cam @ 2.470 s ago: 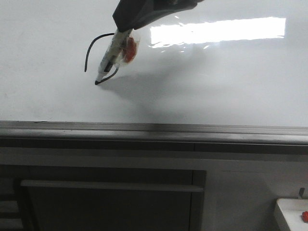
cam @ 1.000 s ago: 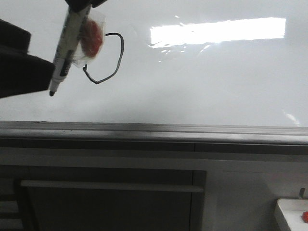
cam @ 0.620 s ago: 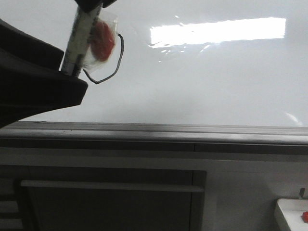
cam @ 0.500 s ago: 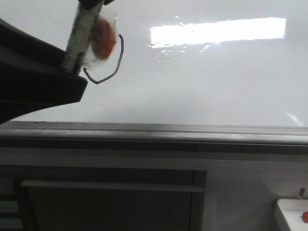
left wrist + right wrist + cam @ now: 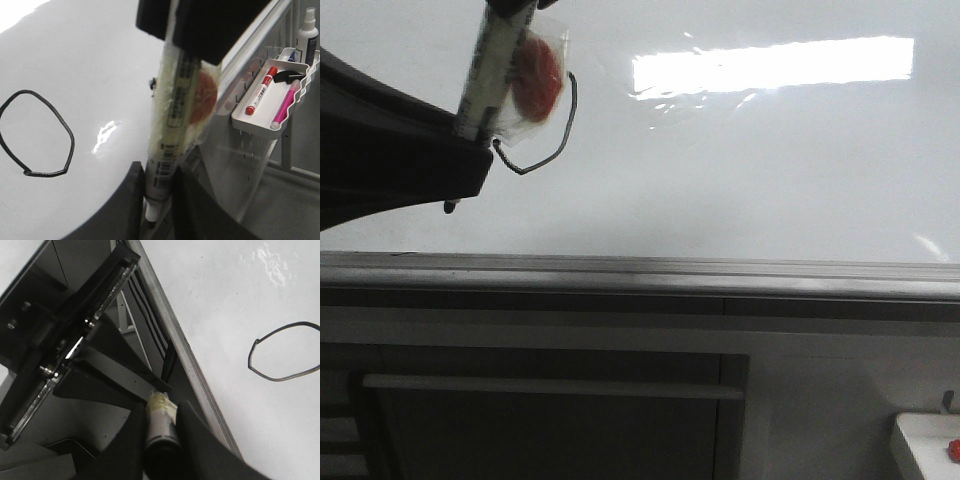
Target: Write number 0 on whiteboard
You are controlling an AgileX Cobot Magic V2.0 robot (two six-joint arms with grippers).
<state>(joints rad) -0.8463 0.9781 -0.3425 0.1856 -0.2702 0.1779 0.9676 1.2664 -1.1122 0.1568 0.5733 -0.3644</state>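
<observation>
With the number 0 (image 5: 35, 134) closed on the whiteboard (image 5: 750, 170), the marker (image 5: 172, 130), seemingly clamped between both arms' fingers, could be dropped if both grips slacken.

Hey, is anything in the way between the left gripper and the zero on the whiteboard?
Nothing visible. In the left wrist view only bare whiteboard lies between the left gripper and the 0. The marker sits between that gripper's jaws, off to the side of the 0.
</observation>
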